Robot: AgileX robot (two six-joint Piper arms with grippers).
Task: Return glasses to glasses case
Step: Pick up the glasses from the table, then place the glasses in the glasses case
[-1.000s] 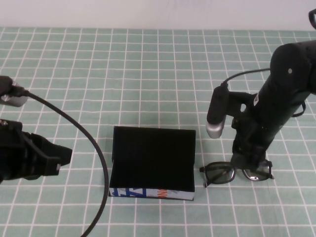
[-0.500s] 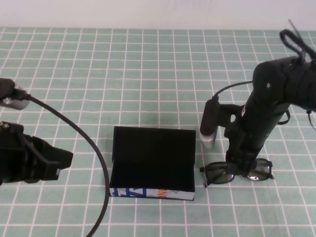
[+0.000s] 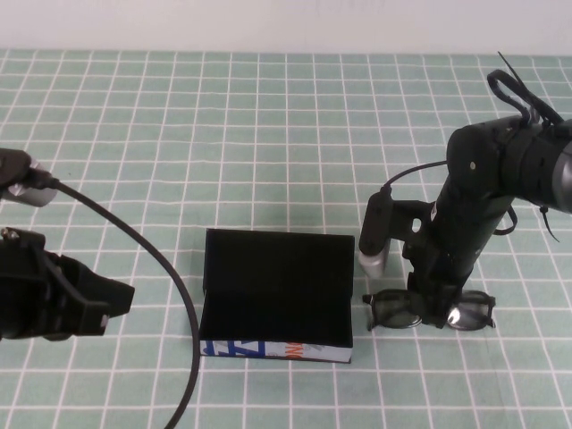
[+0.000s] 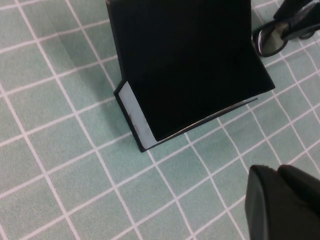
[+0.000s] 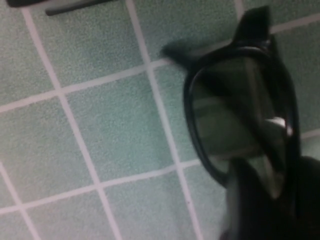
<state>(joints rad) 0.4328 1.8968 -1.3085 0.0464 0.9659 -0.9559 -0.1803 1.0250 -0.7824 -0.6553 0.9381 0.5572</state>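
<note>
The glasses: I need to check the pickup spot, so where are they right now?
In the high view the glasses lie on the table's right side, just right of the open glasses case, under the right tool.

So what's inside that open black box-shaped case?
Only black lining shows inside the black box-shaped case. The dark-framed glasses lie outside, beneath the right gripper. The left gripper waits alongside.

The tabletop (image 3: 268,134) is pale green with a white grid, below a white wall (image 3: 268,22). The glasses case (image 3: 275,295) is black inside and out, its front edge white with blue and orange print; the glasses (image 3: 429,309) have dark frames and what seem greenish lenses. Both grippers, left (image 3: 63,299) and right (image 3: 435,304), are black.
</note>
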